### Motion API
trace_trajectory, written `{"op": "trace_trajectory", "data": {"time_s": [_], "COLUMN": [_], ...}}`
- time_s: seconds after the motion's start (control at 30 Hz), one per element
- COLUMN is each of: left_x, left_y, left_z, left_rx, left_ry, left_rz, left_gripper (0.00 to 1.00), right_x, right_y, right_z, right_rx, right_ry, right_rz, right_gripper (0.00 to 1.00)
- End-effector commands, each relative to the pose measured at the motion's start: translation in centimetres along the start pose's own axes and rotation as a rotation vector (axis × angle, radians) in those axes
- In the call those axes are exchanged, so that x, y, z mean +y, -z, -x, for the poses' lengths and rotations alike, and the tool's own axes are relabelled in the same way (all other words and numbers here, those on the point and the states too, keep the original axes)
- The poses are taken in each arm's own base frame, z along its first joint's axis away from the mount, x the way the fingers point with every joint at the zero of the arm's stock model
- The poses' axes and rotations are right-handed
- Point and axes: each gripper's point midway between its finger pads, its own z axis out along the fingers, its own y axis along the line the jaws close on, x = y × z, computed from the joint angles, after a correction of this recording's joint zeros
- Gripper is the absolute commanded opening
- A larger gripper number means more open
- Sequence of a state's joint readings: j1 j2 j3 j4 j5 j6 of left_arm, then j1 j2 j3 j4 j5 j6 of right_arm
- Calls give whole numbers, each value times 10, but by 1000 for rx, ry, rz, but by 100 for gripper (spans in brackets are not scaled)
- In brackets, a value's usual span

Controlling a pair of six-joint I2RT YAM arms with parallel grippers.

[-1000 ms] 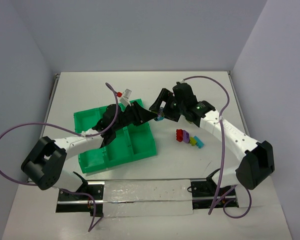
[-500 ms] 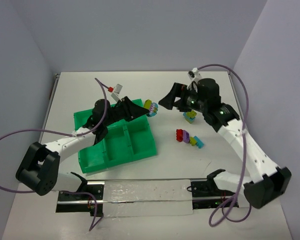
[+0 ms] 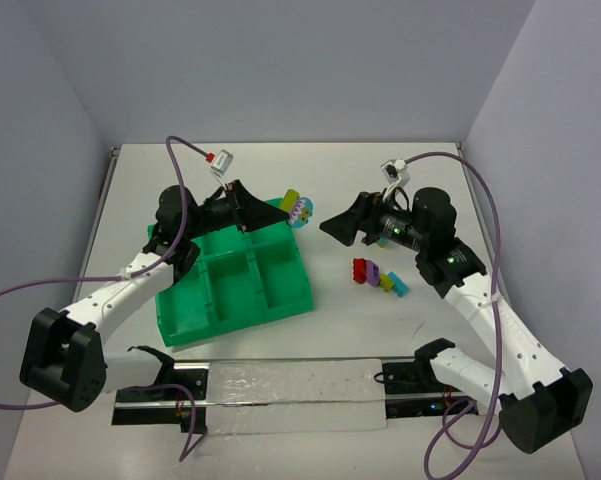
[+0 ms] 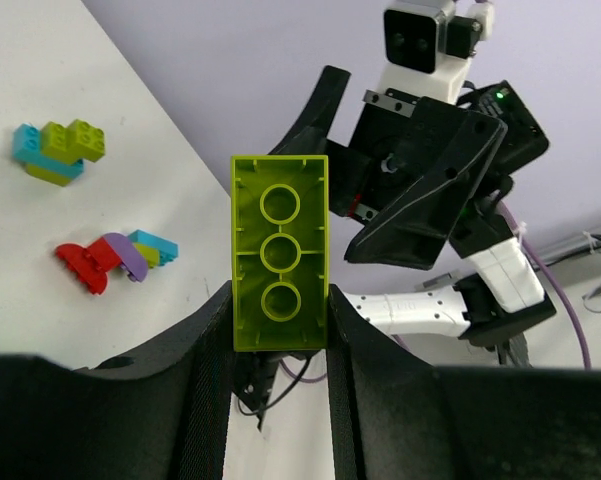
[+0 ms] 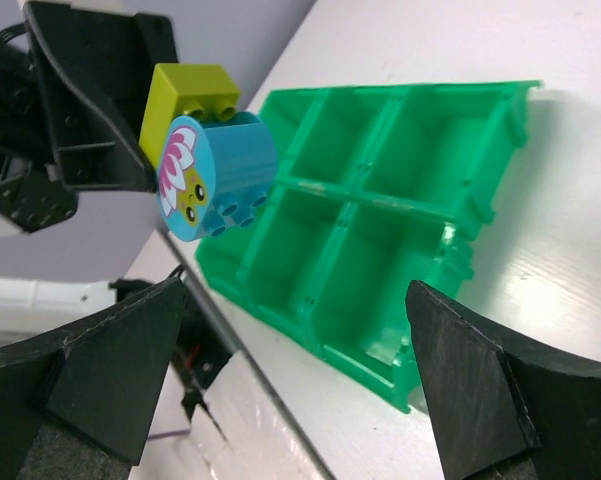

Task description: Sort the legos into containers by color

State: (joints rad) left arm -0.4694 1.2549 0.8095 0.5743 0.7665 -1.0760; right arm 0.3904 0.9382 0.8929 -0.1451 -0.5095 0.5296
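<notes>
L gripper point(image 4: 278, 296) clamps yellow-green plastic brick point(image 4: 280, 250), round blue piece point(image 5: 220, 172) stuck beyond its tips, prob. awaiting separation; R gripper point(image 3: 342, 224) opposite, jaws spread.

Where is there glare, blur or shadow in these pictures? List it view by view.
Top external: even, soft light, faint shadows; speckled glare on the glossy white strip. Left wrist: yellow-green brick sharp, the dark left fingers gripping it featureless. Right wrist: green tray slightly blurred, a white glint on its wall; foreground right fingers soft-edged.
</notes>
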Motion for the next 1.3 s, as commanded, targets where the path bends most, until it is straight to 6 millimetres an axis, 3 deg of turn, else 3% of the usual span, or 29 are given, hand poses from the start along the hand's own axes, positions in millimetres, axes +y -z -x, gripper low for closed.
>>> {"op": "trace_trajectory", "data": {"time_s": [0.0, 0.2, 0.63, 1.03, 1.1, 1.17, 1.27], "left_x": [-36, -46, -49, -49, -49, -47, -49], "left_y": [4, 7, 9, 8, 8, 8, 8], "left_z": [7, 6, 3, 3, 3, 4, 8], "left_rx": [19, 26, 32, 45, 44, 42, 38], "left_ry": [-56, -76, -76, -78, -84, -82, -94], "left_rz": [-114, -133, -151, -146, -146, -134, -114], "left_gripper": [0, 0, 0, 0, 0, 0, 0], "right_x": [38, 67, 73, 80, 80, 78, 74], "right_y": [0, -2, -24, -31, -32, -32, -33], "right_z": [16, 14, 15, 15, 15, 15, 11], "right_rx": [-55, -15, 39, 43, 42, 34, 39], "right_ry": [31, 17, -42, -71, -74, -83, -95], "right_rz": [211, 423, 521, 571, 569, 559, 544], "right_gripper": [98, 96, 87, 44, 32, 12, 0]}}
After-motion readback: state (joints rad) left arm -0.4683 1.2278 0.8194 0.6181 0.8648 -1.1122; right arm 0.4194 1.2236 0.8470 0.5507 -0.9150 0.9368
